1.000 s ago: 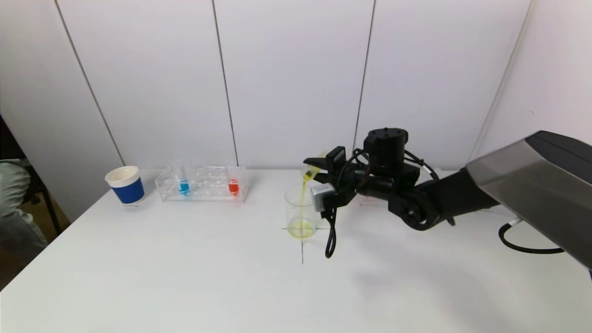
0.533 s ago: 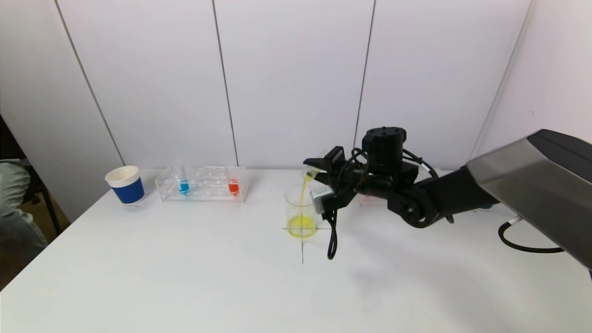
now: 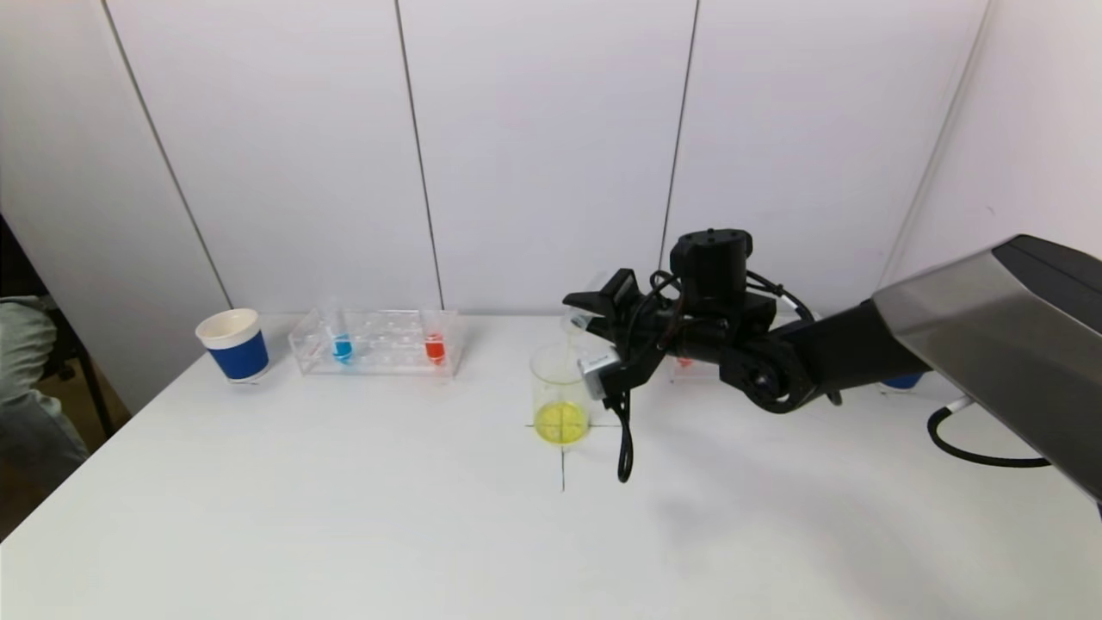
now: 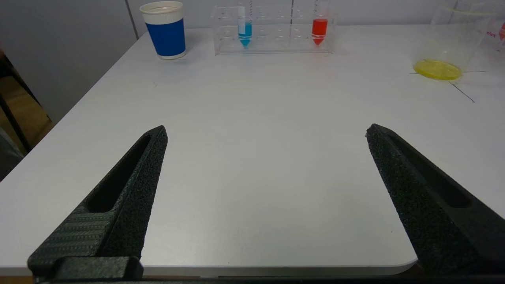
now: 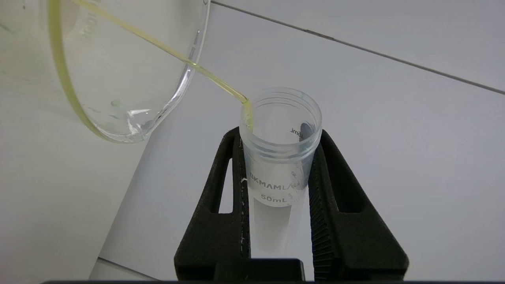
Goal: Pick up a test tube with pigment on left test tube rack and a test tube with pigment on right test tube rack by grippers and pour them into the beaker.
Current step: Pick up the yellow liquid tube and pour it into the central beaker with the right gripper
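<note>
- Above the rim of the clear glass beaker (image 3: pixel 560 398), at mid-desk on the black cross mark, the right tool (image 3: pixel 594 320) is clenched on a clear plastic test tube (image 5: pixel 281 157) — both black fingers (image 5: pixel 232 189) press its sides just below the threaded mouth.
- The tube lies tipped well past level: its long axis runs from the tool down toward the beaker, mouth lowest and toward the robot's left. A thin yellow stream (image 5: pixel 165 49) leaves the mouth's lip and crosses the beaker's rim into the glass.
- The tube's body looks nearly drained; a shallow yellow pool (image 3: pixel 561 422) lies on the beaker's floor. In my judgement the right-side pour is close to finished.
- The left tool (image 4: pixel 264 136) hangs well above the near left part of the white desk (image 3: pixel 344 517), released, fingers spread wide and holding nothing.
- The clear plastic left rack (image 3: pixel 376 343) stands at the far left of the desk, well apart from the left tool and straight ahead of it. It holds a blue-filled tube (image 3: pixel 342 344) and a red-filled tube (image 3: pixel 435 344), both upright. A blue-and-white paper cup (image 3: pixel 233 344) stands just beside the rack, on its outer side.
- Deciding relation: the left rack lies beyond the left tool and far from the right one — so the left arm is the nearer. The tubes' upright axes suggest a level approach, fingers either side.
- The right rack is largely hidden behind the right arm; its contents cannot be told.
</note>
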Tool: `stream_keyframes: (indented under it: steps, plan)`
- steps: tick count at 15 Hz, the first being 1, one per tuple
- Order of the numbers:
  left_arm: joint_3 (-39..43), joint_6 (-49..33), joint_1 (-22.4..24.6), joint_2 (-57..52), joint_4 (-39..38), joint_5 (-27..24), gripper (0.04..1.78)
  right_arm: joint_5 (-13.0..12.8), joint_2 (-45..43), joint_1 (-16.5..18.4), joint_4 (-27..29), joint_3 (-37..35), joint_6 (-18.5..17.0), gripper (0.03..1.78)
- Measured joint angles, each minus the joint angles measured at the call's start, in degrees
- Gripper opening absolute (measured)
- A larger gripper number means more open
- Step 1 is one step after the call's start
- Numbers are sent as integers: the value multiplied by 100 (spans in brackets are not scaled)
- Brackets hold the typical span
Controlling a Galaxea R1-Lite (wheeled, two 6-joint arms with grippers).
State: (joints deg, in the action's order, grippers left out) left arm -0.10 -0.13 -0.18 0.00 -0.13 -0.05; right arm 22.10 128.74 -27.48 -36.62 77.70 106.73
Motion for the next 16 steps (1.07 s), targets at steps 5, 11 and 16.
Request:
stream_keyframes:
  steps: [5,11,16]
  plan:
    - [0,0,0,0,-2,2,176,-57,-61,2,178,18,490,48]
    - [0,-2,0,0,0,2,176,-100,-124,-5,276,18,661,48]
    - [0,0,0,0,-2,2,176,-89,-156,-102,154,-15,-212,48]
